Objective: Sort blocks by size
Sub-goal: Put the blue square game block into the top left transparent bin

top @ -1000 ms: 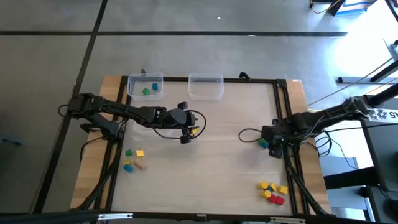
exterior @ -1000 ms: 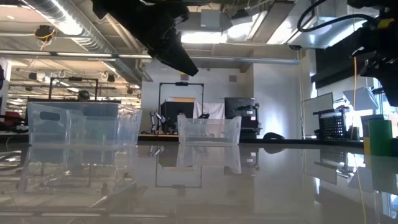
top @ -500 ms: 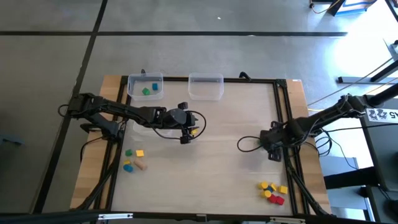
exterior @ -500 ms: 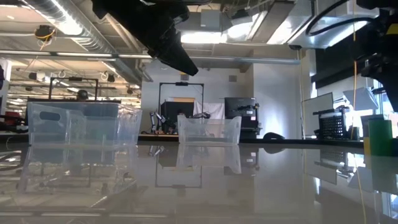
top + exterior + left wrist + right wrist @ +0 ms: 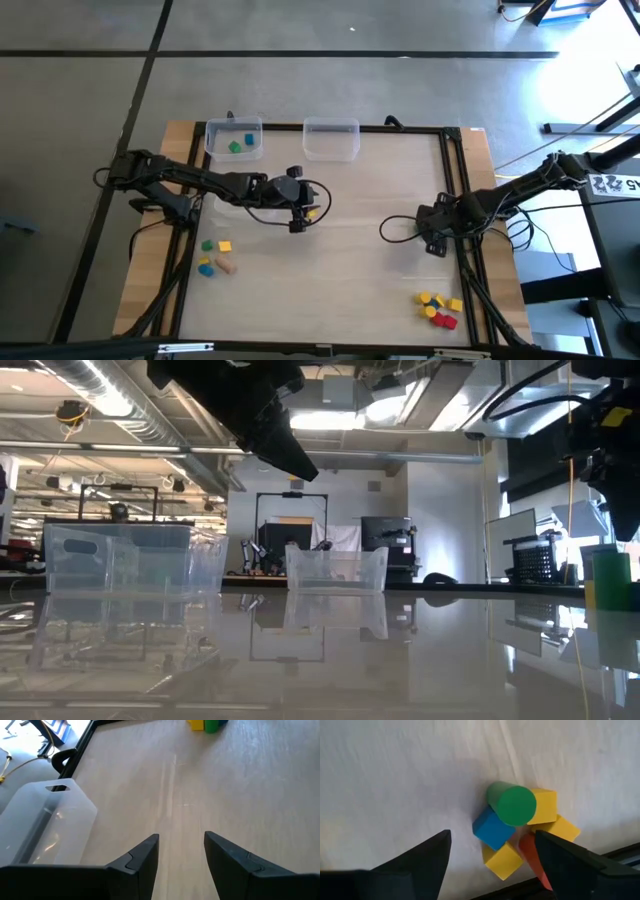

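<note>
We look down on a pale wooden table [image 5: 350,200] inside a dark frame, with one dark arm reaching in from each side. At its far edge stand two clear plastic bins, near each other but apart. The left bin [image 5: 212,132] holds a blue block [image 5: 247,139] and a green block [image 5: 235,147] lying side by side. The right bin [image 5: 331,128] stands just right of it.

The left gripper [image 5: 181,836] hangs above the middle-left of the table, in front of the right bin. Its two fingers stand apart, and through the gap we see only bare table, so it grips nothing. The right gripper [image 5: 435,248] hovers near the right rail, well apart from the bins. Its fingers are spread wide with nothing between them.

The remaining blocks lie in three groups. By the left rail, a green cube [image 5: 207,245] and a yellow cube [image 5: 225,246] sit side by side, with a blue piece [image 5: 205,267] and a tan piece [image 5: 226,266] just in front of them. Under the right gripper, a tight cluster touches together: a green cylinder [image 5: 511,803], a blue cube [image 5: 492,829], yellow cubes [image 5: 543,806] and a red piece [image 5: 534,854]; at the front right lie yellow, blue and red blocks.
</note>
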Controlling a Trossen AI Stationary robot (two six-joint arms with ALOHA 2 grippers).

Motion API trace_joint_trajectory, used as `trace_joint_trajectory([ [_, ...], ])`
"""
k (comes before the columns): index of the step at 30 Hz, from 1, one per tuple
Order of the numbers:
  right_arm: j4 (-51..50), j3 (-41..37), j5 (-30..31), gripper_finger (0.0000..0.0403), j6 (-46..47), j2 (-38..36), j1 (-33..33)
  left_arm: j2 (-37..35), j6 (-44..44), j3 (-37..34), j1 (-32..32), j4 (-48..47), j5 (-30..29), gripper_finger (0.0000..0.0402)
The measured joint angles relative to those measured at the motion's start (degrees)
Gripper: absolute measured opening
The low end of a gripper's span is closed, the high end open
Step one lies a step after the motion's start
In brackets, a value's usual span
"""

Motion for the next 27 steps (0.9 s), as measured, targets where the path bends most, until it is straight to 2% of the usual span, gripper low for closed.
trace_joint_trajectory([
  [7,1.22,-0.39,-0.15,0.0292,3.74,0.26,0.02,0.00,-0.12,0.00,0.00,-0.25,0.00,0.0155],
  [13,5.46,-4.29,-3.77,0.0292,4.96,0.35,0.02,0.00,-0.01,-0.01,0.04,-0.29,0.00,0.0155],
  [19,5.71,-4.37,-1.59,0.0292,6.87,0.37,0.02,0.00,0.09,0.00,0.04,-0.28,0.00,0.0155],
  [27,5.68,-4.37,-0.56,0.0292,7.81,7.30,0.02,0.00,0.09,-0.02,0.04,-0.28,0.00,0.0155],
])
